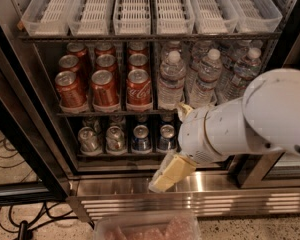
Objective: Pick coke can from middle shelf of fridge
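Note:
The fridge [35,129] stands open. On its middle shelf [115,112], red cans fill the left lanes. The coke can [139,89] is the front can of the third lane and shows white Coca-Cola script. Plainer red cans [104,88] stand to its left and water bottles [171,81] to its right. My gripper [169,173] hangs at the end of the white arm [230,129], in front of the steel base. It is below and a little right of the coke can and apart from it.
White slotted trays [132,9] fill the top shelf. Small silver and blue cans [140,138] sit on the lower shelf. A shiny slatted steel base [115,194] runs below. Cables [10,154] lie on the floor at left. A clear tray [145,226] shows at the bottom edge.

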`<action>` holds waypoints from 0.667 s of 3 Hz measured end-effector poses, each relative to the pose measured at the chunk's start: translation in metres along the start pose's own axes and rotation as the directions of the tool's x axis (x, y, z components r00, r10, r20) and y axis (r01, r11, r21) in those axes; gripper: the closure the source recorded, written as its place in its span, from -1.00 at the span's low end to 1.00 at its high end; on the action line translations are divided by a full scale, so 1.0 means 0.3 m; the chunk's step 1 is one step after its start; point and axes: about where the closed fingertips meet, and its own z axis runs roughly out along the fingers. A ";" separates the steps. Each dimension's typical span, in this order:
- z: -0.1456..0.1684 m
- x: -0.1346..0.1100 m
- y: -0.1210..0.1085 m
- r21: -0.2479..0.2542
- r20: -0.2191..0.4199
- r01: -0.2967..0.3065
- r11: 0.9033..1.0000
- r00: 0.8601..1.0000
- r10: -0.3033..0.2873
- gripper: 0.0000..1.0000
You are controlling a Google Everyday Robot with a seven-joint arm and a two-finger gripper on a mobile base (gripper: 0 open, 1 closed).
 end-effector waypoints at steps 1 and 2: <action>0.056 -0.021 -0.043 0.091 0.077 -0.077 0.993 0.995 0.070 -1.00; 0.048 -0.041 -0.092 0.148 0.099 -0.080 0.986 0.993 0.066 -1.00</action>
